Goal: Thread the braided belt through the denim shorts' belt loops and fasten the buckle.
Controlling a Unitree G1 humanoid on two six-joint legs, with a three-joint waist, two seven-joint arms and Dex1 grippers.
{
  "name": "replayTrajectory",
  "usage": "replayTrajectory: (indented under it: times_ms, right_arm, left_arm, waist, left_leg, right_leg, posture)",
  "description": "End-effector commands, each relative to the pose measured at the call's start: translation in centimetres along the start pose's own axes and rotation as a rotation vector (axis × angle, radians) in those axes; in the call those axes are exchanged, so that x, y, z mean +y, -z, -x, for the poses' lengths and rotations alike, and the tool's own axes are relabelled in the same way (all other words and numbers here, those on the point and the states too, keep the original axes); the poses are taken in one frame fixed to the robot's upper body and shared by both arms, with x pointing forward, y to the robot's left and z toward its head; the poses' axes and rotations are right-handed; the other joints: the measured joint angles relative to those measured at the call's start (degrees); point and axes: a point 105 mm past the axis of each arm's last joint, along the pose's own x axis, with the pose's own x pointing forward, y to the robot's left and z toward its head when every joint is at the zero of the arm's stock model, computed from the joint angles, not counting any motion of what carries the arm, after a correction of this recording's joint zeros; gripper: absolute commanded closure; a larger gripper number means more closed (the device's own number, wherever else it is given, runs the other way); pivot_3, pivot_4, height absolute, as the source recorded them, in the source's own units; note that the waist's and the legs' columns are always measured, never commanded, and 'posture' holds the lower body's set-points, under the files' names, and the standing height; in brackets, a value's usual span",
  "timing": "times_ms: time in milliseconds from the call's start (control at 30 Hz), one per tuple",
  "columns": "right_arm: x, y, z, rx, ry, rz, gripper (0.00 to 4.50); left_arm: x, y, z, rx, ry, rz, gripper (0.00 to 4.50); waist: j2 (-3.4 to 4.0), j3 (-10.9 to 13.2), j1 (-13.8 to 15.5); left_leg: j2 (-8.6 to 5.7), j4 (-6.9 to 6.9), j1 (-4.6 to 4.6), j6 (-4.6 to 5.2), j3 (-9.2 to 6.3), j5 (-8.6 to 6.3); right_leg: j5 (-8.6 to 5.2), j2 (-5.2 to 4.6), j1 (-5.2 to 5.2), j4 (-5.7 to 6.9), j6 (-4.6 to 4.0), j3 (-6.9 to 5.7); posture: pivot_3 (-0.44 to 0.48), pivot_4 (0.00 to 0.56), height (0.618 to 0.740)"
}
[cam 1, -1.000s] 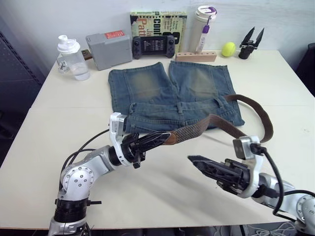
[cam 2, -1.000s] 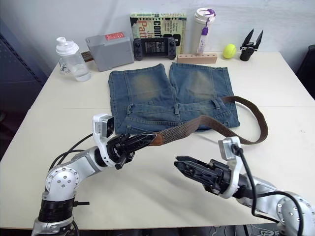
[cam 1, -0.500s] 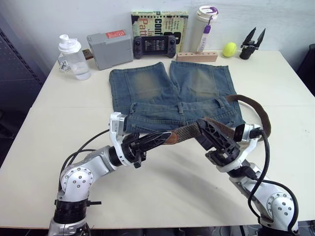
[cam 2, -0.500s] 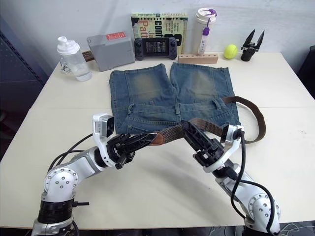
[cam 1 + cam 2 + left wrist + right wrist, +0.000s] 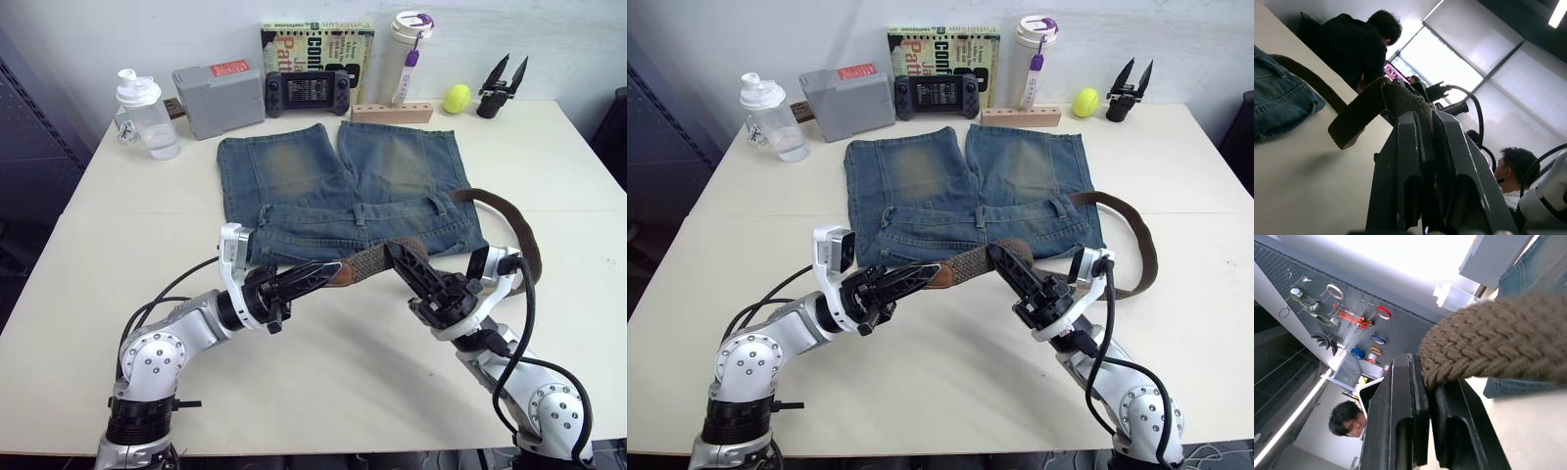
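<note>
Left hand (image 5: pixel 328 270) is clamped on the tan tip end of the braided belt (image 5: pixel 377 260), holding it raised above the worktop (image 5: pixel 323 382), lower centre of frame. Right hand (image 5: pixel 400 257) is pinched onto the same belt further along the woven section, fingers (image 5: pixel 1400 396) gripping the braid edge in the right wrist view. Belt spans between the two hands, then runs right, loops round at the right of frame and comes back onto the denim shorts (image 5: pixel 343 186) at the waistband's right corner. Shorts lie flat mid-frame, waistband toward the robot, legs pointing to the back wall. Belt loops (image 5: pixel 361 213) visible on the waistband; can't tell which ones the belt passes through. Buckle not made out. Left wrist view: people (image 5: pixel 1354 46) behind the worktop.
</note>
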Motion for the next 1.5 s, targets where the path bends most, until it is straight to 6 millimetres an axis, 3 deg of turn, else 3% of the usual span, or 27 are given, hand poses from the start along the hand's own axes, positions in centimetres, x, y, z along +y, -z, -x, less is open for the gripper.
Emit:
replayTrajectory:
  times_ms: [33,133,233,333,500,600,767,1000,1100,1367,1400,1500]
  right_arm:
    - [1.0,-0.3,-0.2,-0.023,-0.047,0.003,4.50]
    - [0.8,-2.3,0.4,-0.117,-0.042,0.001,4.50]
    - [1.0,-4.6,1.6,-0.207,-0.047,0.011,4.50]
    - [0.9,-7.2,3.5,-0.284,-0.025,0.044,4.50]
    - [0.6,-8.4,4.5,-0.307,0.007,0.079,4.50]
    - [0.5,-8.5,4.7,-0.307,0.009,0.091,4.50]
    - [0.6,-8.3,4.8,-0.298,0.003,0.097,4.50]
    - [0.5,-8.2,5.2,-0.310,0.008,0.103,4.50]
    - [0.5,-8.1,5.3,-0.308,0.012,0.103,4.50]
    - [0.5,-7.9,4.8,-0.298,0.005,0.098,4.50]
    - [0.5,-7.9,4.8,-0.298,0.004,0.098,4.50]
    - [0.4,-7.9,4.6,-0.297,0.002,0.098,4.50]
  left_arm:
    - [-1.0,0.3,-0.6,0.038,0.037,-0.051,3.82]
    - [-0.2,0.4,-0.7,0.073,-0.005,-0.132,2.69]
    - [1.5,1.0,-0.3,0.172,-0.069,-0.276,1.27]
    - [5.9,1.1,-0.3,0.316,-0.206,-0.564,0.04]
    - [12.1,1.6,-0.6,0.624,-0.308,-1.059,0.04]
    - [15.4,1.0,-0.9,0.764,-0.377,-1.247,0.04]
    - [17.8,-1.3,-1.6,0.770,-0.510,-1.379,0.04]
    - [18.5,-0.4,-0.9,0.805,-0.487,-1.375,0.04]
    - [18.6,-0.2,-0.6,0.815,-0.488,-1.365,0.76]
    - [18.7,-0.2,-0.4,0.824,-0.490,-1.362,4.25]
    - [18.7,-0.2,-0.4,0.826,-0.489,-1.365,4.45]
    - [18.6,-0.3,-0.4,0.814,-0.491,-1.365,4.45]
  waist:
    - [0.00,0.0,0.0]
    - [0.01,0.0,0.1]
    - [0.01,0.0,0.1]
    - [0.08,0.0,0.3]
    - [0.08,0.0,0.2]
    - [0.07,0.0,0.2]
    - [0.06,0.0,0.2]
    - [0.03,0.0,0.2]
    - [0.02,0.0,0.2]
    - [0.03,0.0,0.1]
    - [0.03,0.0,0.1]
    - [0.03,0.0,0.0]
  left_leg:
    - [0.00,-0.01,0.00,0.00,0.00,0.00]
    - [-0.01,-0.02,0.00,0.00,0.01,0.00]
    - [-0.02,-0.04,0.00,0.00,0.07,0.00]
    - [-0.07,-0.11,0.00,0.00,0.47,0.00]
    - [-0.04,-0.29,0.01,0.01,0.68,0.01]
    - [-0.03,-0.32,-0.19,0.01,0.77,0.01]
    - [-0.06,-0.23,-0.19,0.15,0.78,0.09]
    - [-0.04,-0.21,-0.12,0.19,0.71,0.12]
    - [-0.04,-0.21,-0.10,0.18,0.68,0.12]
    - [-0.03,-0.23,-0.06,0.18,0.68,0.12]
    - [-0.03,-0.25,-0.05,0.18,0.68,0.12]
    - [-0.03,-0.25,-0.04,0.19,0.68,0.12]
  right_leg:
    - [0.00,0.00,0.00,0.00,0.00,0.00]
    - [0.00,0.00,0.00,-0.01,0.00,0.00]
    - [0.00,0.01,0.00,-0.02,0.00,0.02]
    - [0.00,0.02,-0.03,-0.05,0.00,0.00]
    - [0.00,0.07,-0.10,-0.11,0.00,0.03]
    - [0.00,0.09,-0.34,-0.08,0.00,0.03]
    - [0.08,-0.02,-0.27,-0.07,0.13,0.05]
    - [0.12,-0.09,-0.25,-0.01,0.13,0.10]
    - [0.12,-0.10,-0.25,0.00,0.13,0.11]
    - [0.12,-0.08,-0.27,0.02,0.13,0.12]
    - [0.12,-0.08,-0.27,0.01,0.13,0.12]
    - [0.12,-0.08,-0.27,0.02,0.13,0.14]
  posture:
    - [0.000,0.150,0.726]
    - [0.000,0.150,0.726]
    - [0.000,0.150,0.726]
    - [0.000,0.150,0.726]
    - [0.000,0.150,0.726]
    - [0.000,0.150,0.726]
    - [0.000,0.150,0.726]
    - [0.000,0.150,0.726]
    - [0.000,0.150,0.726]
    - [0.000,0.150,0.726]
    - [0.000,0.150,0.726]
    - [0.000,0.150,0.726]
